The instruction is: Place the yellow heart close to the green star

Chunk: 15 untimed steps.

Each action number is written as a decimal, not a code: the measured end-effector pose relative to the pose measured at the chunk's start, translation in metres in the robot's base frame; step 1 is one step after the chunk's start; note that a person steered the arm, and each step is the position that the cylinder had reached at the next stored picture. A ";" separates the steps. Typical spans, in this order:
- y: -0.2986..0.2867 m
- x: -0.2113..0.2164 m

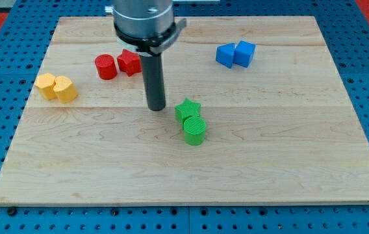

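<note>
- My tip point(156, 108) rests on the pale wooden counter point(288, 149), just left of the green star point(187, 109) and apart from it.
- This arm carries no gripper, only a smooth dark rod under a grey metal collar.
- The green star touches a ribbed green cylinder point(195, 130) on its near side.
- Two yellow blocks sit touching at the far left: one point(45, 84) and another point(65, 90); which is the heart I cannot tell.
- A red cylinder point(106, 67) and a red star point(129, 62) lie behind the rod.
- Two blue blocks point(234, 54) touch at the far right.
</note>
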<state>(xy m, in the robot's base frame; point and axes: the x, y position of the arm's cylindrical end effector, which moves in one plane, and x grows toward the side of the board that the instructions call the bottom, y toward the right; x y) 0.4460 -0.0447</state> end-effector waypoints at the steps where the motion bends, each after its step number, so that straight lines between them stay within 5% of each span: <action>1: 0.007 0.000; 4: 0.031 -0.003; 6: -0.111 -0.082; 8: -0.212 -0.089; 10: -0.213 -0.095; 15: -0.181 0.000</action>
<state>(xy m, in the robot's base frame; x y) 0.4457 -0.2260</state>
